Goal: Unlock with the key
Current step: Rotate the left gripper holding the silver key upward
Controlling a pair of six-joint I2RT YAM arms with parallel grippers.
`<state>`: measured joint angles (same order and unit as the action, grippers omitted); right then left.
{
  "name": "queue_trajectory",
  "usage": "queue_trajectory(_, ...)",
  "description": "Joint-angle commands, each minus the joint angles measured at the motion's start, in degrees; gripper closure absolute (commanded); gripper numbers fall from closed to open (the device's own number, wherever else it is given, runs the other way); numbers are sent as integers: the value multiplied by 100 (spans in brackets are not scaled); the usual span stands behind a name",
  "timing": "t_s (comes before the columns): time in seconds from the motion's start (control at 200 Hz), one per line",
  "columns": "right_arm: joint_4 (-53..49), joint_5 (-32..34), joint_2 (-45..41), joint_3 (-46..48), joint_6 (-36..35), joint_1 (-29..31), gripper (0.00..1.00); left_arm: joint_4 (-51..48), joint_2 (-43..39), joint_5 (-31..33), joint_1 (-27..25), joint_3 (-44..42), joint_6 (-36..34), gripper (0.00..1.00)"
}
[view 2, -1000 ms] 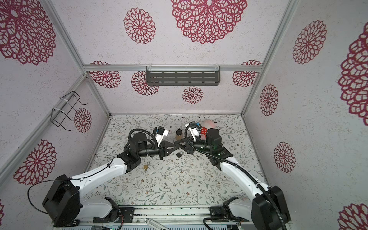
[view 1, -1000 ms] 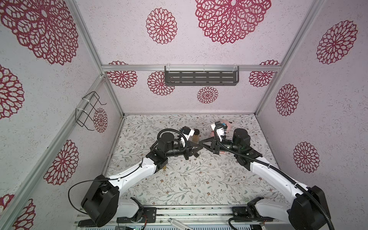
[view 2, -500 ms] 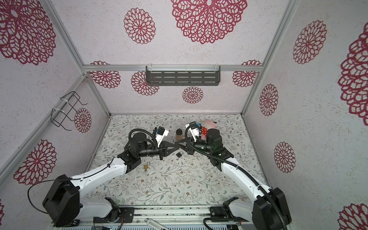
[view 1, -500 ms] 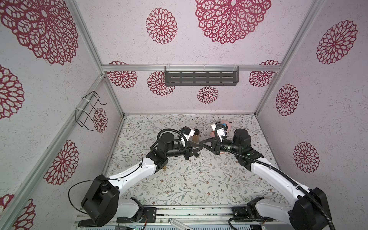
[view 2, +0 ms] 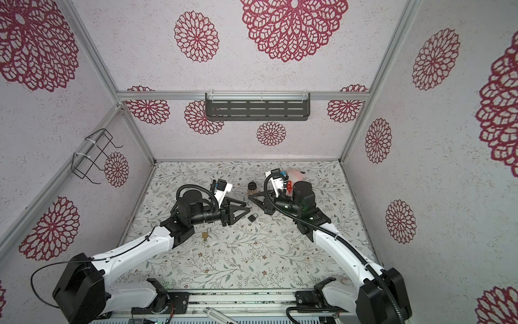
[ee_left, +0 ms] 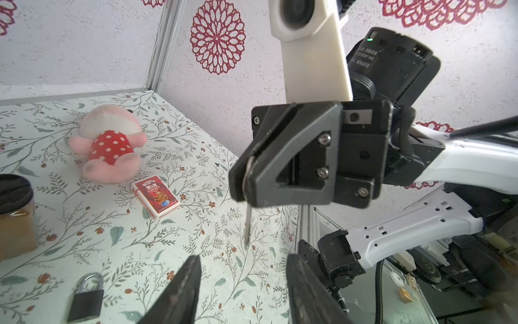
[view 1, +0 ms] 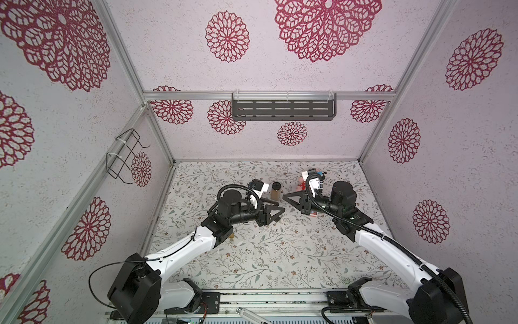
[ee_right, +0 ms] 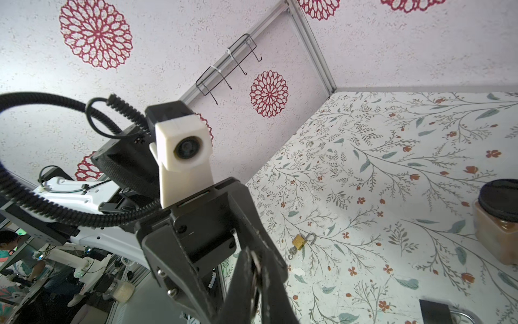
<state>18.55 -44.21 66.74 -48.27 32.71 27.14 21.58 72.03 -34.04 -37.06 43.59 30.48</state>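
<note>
Right jaws clench the key [ee_left: 247, 224], blade down, raised near the black padlock [ee_left: 85, 298], which lies flat on the tabletop [ee_left: 196, 157]. Left jaws are released, near it too. Take the key back with them in a new grip so you can line up keyhole and blade.

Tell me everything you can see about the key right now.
The key is a thin, silvery metal piece. Its head is pinched between the shut fingers of the right gripper, so only the narrow blade shows, sticking out past their tips and pointing toward the floral table. It hangs in the air and touches nothing but those fingers. The black padlock lies apart from it on the table.
</note>
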Motion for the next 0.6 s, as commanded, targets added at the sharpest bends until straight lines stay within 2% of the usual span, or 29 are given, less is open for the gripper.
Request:
queue_trajectory(0.0,358,483,-126,-96,292,-23,100,1169,-443,543,33,-453,918,43)
queue_trajectory(0.135,913,907,-109,51,838,0,100,1225,-803,1866,32,-615,1903,44)
queue_trajectory(0.2,1168,1066,-70,96,1071,44,100,1116,-847,2241,11,-490,2408,48)
queue_trajectory(0.255,1326,1231,-48,132,1235,122,100,1453,-786,2454,-80,-466,2776,52)
queue_trajectory(0.48,1862,1879,53,82,1703,511,100,2887,-135,3378,-522,-356,3852,57)
queue_trajectory(0.59,2013,2208,75,48,1821,716,100,3696,309,3601,-657,-326,4204,60)
